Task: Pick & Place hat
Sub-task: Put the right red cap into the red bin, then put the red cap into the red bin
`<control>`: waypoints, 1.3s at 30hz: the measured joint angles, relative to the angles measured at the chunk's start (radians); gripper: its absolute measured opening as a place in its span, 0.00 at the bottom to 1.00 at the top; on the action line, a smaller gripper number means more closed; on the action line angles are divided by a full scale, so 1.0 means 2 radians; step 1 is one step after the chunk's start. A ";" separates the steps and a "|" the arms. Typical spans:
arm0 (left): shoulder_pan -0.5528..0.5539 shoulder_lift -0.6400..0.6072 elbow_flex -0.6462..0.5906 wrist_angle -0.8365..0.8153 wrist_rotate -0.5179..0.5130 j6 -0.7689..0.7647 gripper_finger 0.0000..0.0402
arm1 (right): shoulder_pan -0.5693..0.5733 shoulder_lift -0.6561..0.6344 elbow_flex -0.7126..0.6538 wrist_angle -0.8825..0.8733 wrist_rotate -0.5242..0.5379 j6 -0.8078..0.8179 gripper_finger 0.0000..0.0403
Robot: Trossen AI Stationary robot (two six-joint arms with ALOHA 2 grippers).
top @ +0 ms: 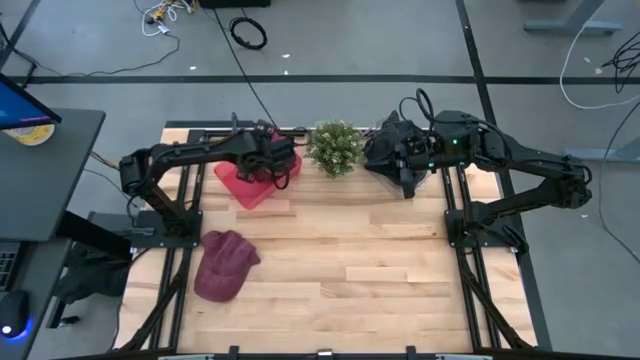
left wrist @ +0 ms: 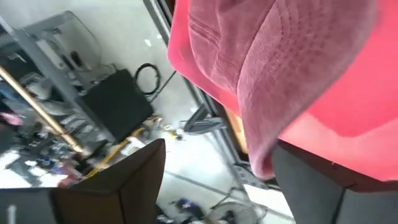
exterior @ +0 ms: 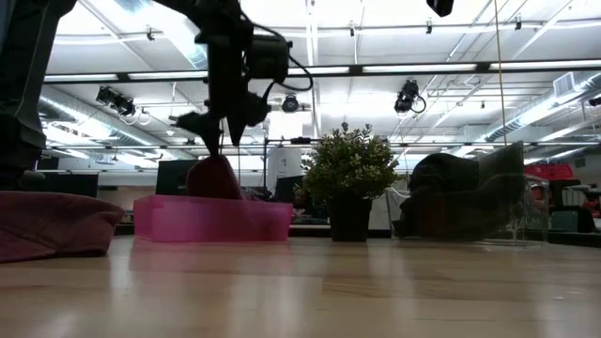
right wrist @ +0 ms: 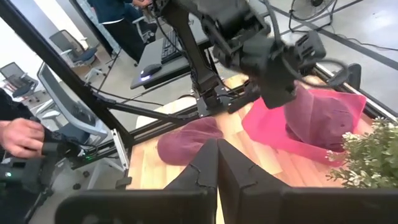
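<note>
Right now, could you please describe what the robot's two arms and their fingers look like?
Both arms are matte black, built of jointed tubular segments on black frame mounts. The left arm carries a looping black cable near its wrist; the right arm shows small green indicator lights by its wrist. The right gripper has dark, flat, wedge-shaped fingers.
</note>
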 joint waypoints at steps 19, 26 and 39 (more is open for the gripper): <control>-0.070 0.000 0.203 -0.225 0.329 -0.246 0.73 | 0.000 0.000 0.000 -0.004 -0.002 -0.004 0.02; -0.117 0.002 0.192 -0.226 0.453 -0.492 0.73 | 0.000 0.000 0.000 -0.008 -0.001 0.000 0.05; -0.210 0.008 0.187 -0.226 0.399 -0.781 0.73 | 0.000 0.000 -0.042 -0.008 -0.002 0.000 0.08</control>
